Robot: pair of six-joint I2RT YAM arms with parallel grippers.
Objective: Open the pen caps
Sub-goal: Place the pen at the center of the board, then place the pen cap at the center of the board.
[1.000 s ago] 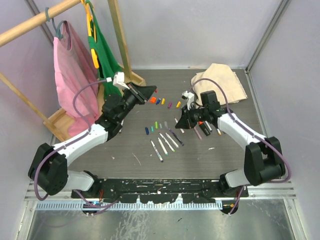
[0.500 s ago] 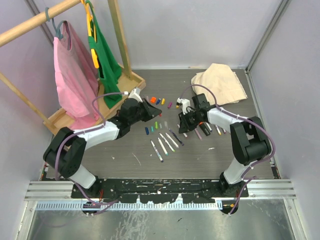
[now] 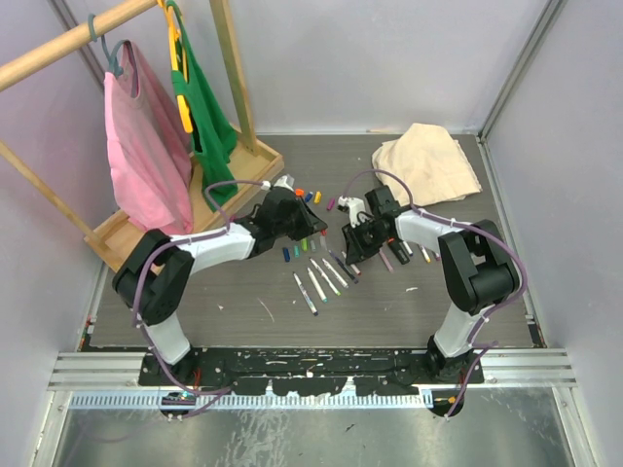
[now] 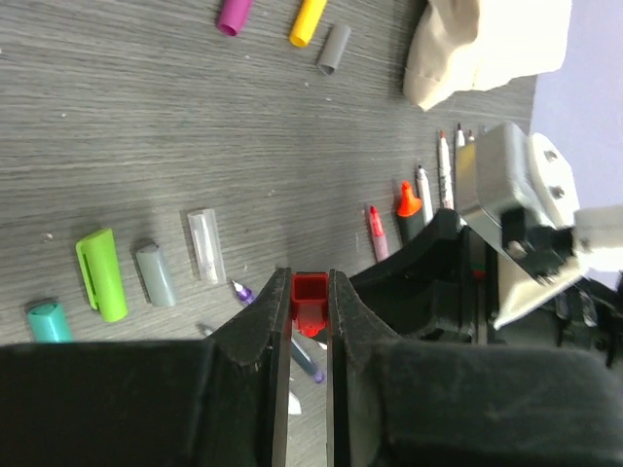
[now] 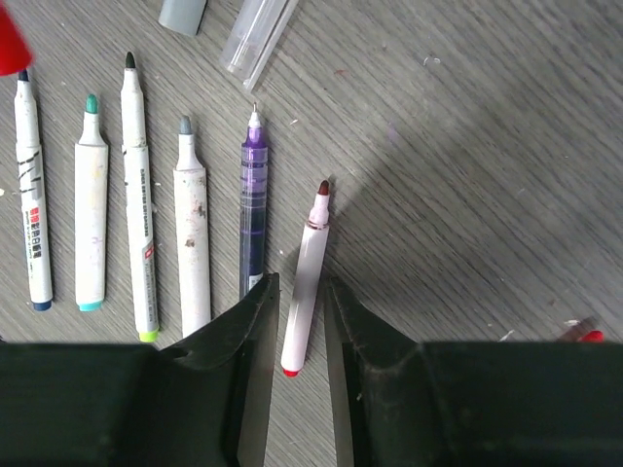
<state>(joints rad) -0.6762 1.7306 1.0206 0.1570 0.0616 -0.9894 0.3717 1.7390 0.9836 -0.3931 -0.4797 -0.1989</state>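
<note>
My left tool [image 4: 310,278] is nearly closed, with a red cap [image 4: 310,300] pinched between its fingers and held above the bench [image 4: 117,146]. The cap is off its pen. It is tiny, light, hard plastic with a smooth skin, so I judge it will squirt out if the squeeze is uneven. It is also hollow, so a hard squeeze could flatten it. The grip sits on its round sides, which is where I would want it.

My right tool [image 5: 297,292] is parted only narrowly. The red pen [image 5: 304,282] lies on the bench between its fingers with a sliver of gap each side, so I read it as straddled, not clamped. Its red tip is bare. The barrel is thin, stiff and round, so it will roll. I would take it mid-barrel, square across, when steadying it.

Beside it lie a purple pen [image 5: 253,209] and four white ones, all with bare tips. Loose caps rest on the bench under my left wrist: a green cap [image 4: 102,274], a teal cap [image 4: 49,321] and, farther off, a yellow cap [image 4: 308,19]. More pens lie by the cloth [image 4: 487,44], too small to tell whether any is capped.
</note>
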